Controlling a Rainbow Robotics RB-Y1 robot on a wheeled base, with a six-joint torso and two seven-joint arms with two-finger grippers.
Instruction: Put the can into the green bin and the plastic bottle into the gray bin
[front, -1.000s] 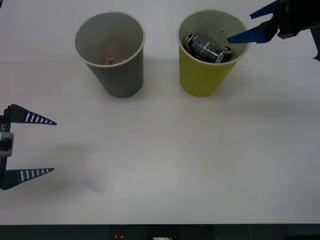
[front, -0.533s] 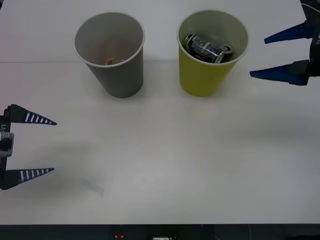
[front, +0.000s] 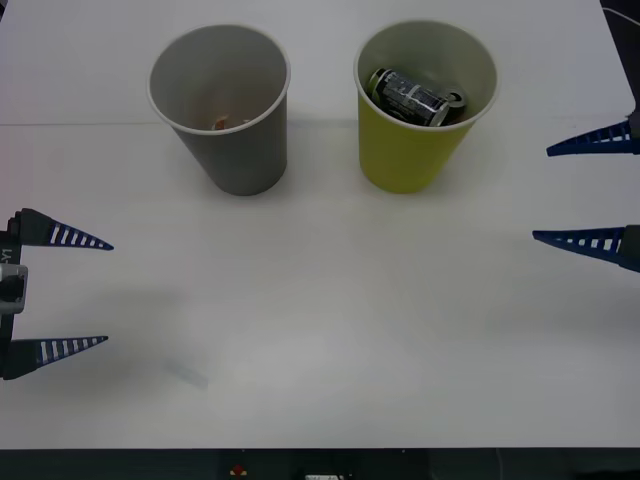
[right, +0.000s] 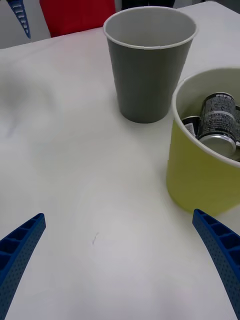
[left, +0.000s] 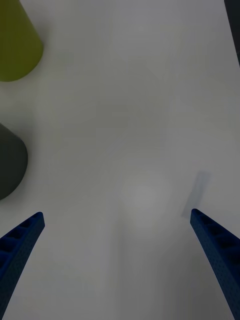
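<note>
On the white counter (front: 330, 330), the can (front: 415, 97) lay inside the green bin (front: 410, 150); the right claw (front: 590, 190) and left claw (front: 60, 292) both stood wide, holding nothing.

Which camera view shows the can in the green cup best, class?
The right wrist view: the can lies close up inside the green cup, with its label lettering and silvery end visible. The front view shows the can from above, smaller, lying on its side. The left wrist view catches part of the cup's outer wall, not the can.
</note>
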